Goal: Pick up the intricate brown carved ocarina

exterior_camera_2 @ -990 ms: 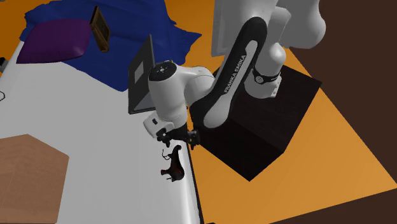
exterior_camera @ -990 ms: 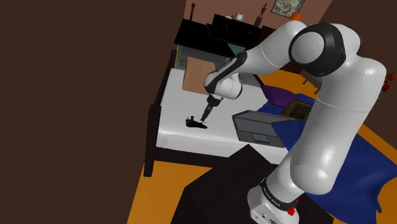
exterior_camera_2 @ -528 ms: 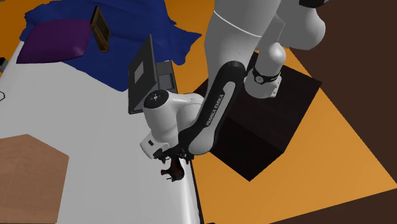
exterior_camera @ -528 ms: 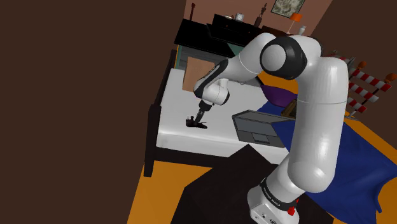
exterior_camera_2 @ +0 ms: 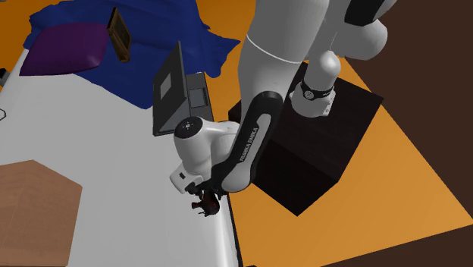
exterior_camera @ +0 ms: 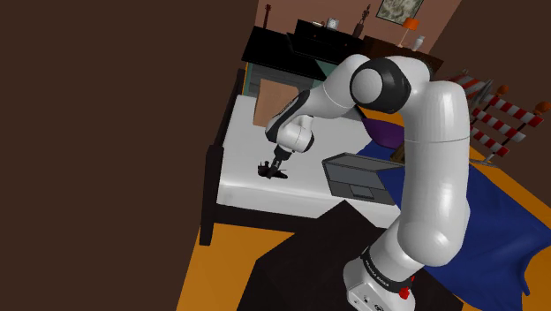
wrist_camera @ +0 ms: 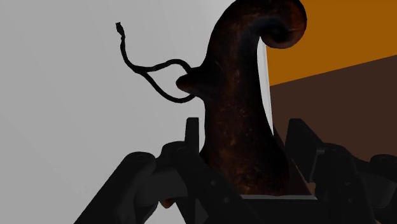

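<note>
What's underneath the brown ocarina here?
The white surface lies under the ocarina, near that surface's edge, with orange floor beyond. The tool covers the ocarina's near end, so the surface under that end cannot be seen.

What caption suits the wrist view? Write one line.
Black pincer straddles the curled brown ocarina on a pale surface.

White arm [exterior_camera: 430, 168], dark joints [exterior_camera: 382, 85], black fingers [wrist_camera: 156, 181].

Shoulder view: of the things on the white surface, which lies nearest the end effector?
The small dark brown ocarina, right at the tip of the end effector; the grey laptop and the brown box lie well away from it.
</note>
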